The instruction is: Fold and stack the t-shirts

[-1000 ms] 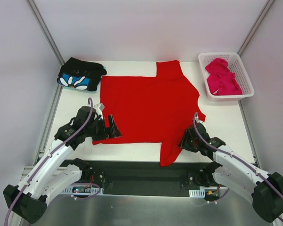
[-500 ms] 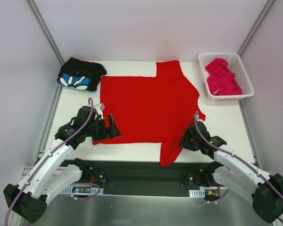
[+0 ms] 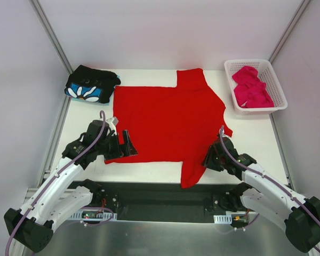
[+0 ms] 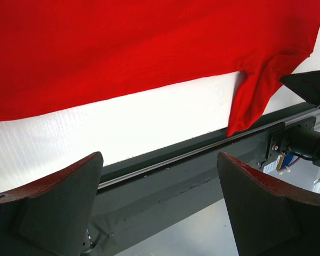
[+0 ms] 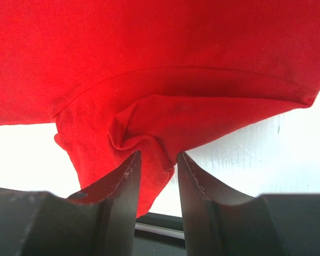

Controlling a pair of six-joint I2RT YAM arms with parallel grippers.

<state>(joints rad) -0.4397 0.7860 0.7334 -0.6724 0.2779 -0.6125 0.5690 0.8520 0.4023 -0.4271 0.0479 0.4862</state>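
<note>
While the plain bright red cloth t-shirt (image 3: 165, 122) lies spread flat, long axis left to right, hem leftward, you work its near edge: right gripper (image 5: 159, 156) pinched narrow on the bunched near sleeve; left gripper (image 4: 159, 158) gaping wide, empty, at the near hem corner.

Bright, even light from above leaves only faint, soft shadows. In both wrist views the white table (image 5: 288, 154) glares nearly blank and the near fingers (image 4: 48, 208) look dark and soft-focused. The red shirt (image 3: 165, 122) is heavily saturated.
</note>
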